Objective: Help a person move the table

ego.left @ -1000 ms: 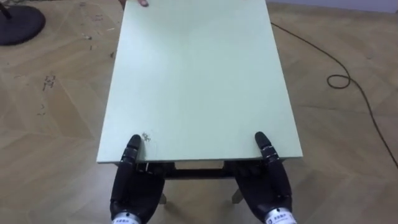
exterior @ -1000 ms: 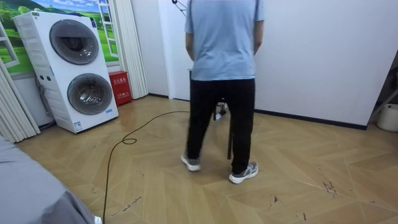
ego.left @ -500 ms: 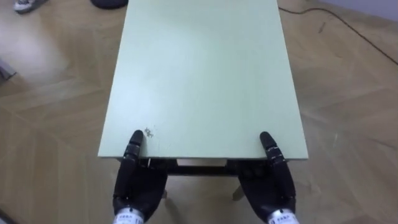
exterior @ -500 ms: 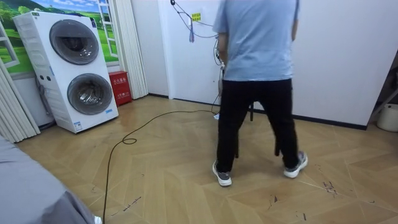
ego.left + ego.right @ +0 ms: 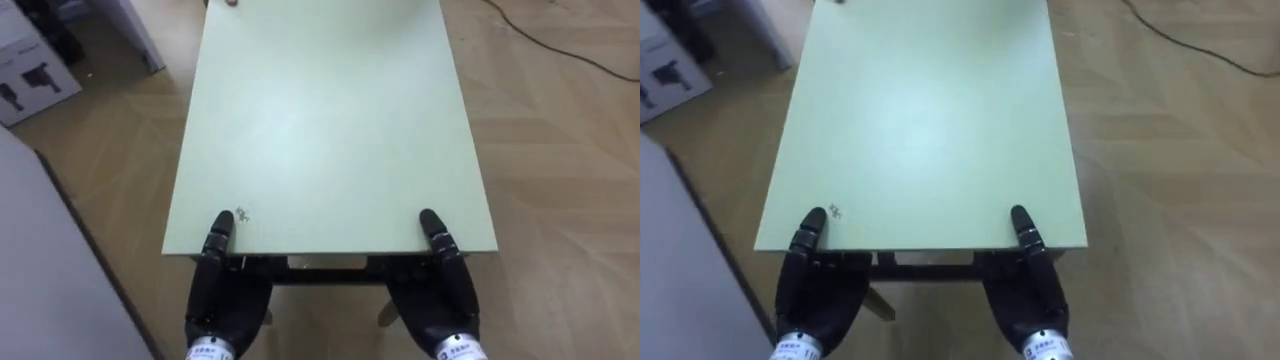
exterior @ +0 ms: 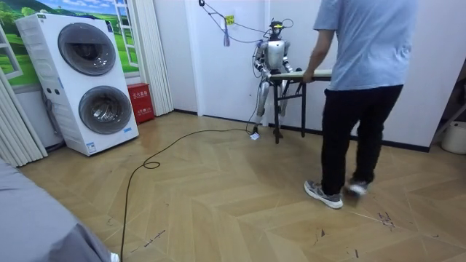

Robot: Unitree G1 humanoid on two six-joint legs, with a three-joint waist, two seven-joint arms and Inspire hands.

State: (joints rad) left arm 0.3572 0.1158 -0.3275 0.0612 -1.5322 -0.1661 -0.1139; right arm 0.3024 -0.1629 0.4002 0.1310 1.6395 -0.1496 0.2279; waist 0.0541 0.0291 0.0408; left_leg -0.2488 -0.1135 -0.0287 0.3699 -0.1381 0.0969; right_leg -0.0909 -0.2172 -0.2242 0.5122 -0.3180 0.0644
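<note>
We see the table (image 5: 325, 120), pale green on top, held level above the wooden floor (image 5: 560, 150) between the robot and a person (image 6: 364, 87). The left hand (image 5: 225, 290) and right hand (image 5: 440, 295) clamp its near edge at the two corners, each thumb lying on the top and the fingers tucked beneath. In the room view the person grips the far end, near the white wall (image 6: 211, 58).

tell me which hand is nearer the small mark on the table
Left. The left hand is at the near edge of the table, beside the mark; the right hand is at the same edge by the other corner, across the top from it.
</note>
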